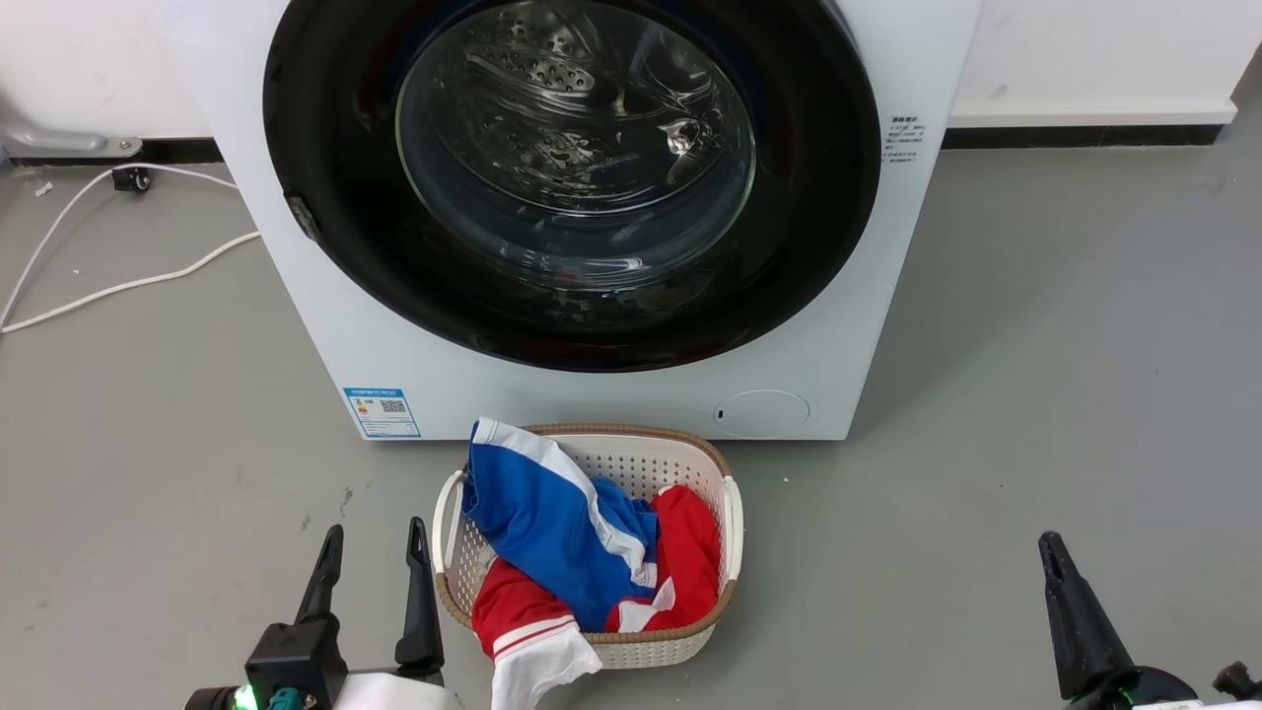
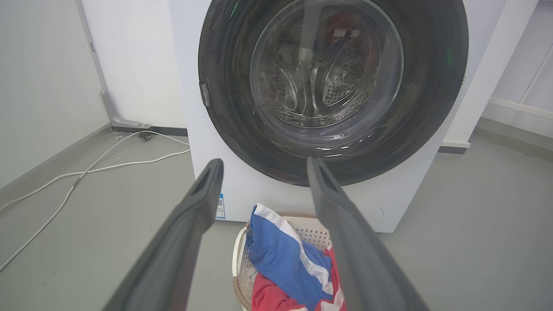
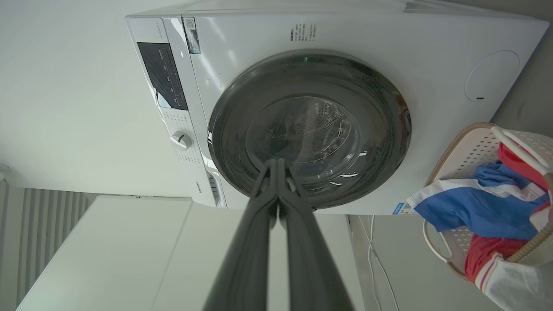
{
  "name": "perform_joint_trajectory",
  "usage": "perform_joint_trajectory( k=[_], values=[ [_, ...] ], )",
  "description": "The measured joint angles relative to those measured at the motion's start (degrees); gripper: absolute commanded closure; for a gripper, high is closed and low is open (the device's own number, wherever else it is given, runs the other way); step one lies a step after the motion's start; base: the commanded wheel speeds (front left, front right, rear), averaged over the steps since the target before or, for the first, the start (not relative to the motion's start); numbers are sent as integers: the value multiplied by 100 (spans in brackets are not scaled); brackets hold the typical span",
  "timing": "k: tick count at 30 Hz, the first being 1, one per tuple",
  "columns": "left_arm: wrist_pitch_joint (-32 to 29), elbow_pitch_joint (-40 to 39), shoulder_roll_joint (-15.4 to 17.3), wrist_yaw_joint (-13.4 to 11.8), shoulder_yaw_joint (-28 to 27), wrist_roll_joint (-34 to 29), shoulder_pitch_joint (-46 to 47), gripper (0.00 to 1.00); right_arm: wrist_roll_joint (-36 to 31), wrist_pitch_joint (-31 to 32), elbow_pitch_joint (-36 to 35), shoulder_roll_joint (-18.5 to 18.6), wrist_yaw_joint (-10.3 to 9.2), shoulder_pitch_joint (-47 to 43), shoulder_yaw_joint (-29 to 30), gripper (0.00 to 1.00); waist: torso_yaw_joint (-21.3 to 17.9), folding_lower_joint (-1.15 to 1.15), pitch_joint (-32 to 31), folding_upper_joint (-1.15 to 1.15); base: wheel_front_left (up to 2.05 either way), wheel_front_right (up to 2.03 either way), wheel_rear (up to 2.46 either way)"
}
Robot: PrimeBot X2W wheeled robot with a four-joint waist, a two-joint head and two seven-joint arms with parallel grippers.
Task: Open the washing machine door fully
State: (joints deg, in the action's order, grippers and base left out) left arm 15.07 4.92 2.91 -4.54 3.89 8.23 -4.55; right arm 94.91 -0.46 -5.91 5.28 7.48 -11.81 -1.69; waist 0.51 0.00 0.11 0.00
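Observation:
The washing machine [image 1: 592,404] stands white and boxy ahead of me on the grey floor. The washing machine door [image 1: 572,168], a glossy black ring around bulging glass, lies flat against the front, closed, with the steel drum visible through it. A small grey catch [image 1: 303,215] sits on its left rim. My left gripper [image 1: 376,530] is open and empty at the lower left, well short of the machine. My right gripper [image 1: 1051,542] is shut on nothing at the lower right. In the wrist views the door [image 2: 332,82] [image 3: 309,129] lies beyond the left gripper [image 2: 264,161] and the right gripper [image 3: 276,160].
A white laundry basket [image 1: 732,513] holding blue, red and white clothes [image 1: 552,523] stands on the floor right before the machine, between my grippers. A white cable [image 1: 118,286] runs over the floor at the left. A wall stands behind the machine.

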Motion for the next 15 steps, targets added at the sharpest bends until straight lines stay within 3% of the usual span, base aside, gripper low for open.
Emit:
perform_joint_trajectory(
  k=[15],
  values=[
    [0,-18,0,-1,-15,-115,2,0,-178,142,148,-149,0,40,74,100,19,0,65,0,0,0,0]
  ],
)
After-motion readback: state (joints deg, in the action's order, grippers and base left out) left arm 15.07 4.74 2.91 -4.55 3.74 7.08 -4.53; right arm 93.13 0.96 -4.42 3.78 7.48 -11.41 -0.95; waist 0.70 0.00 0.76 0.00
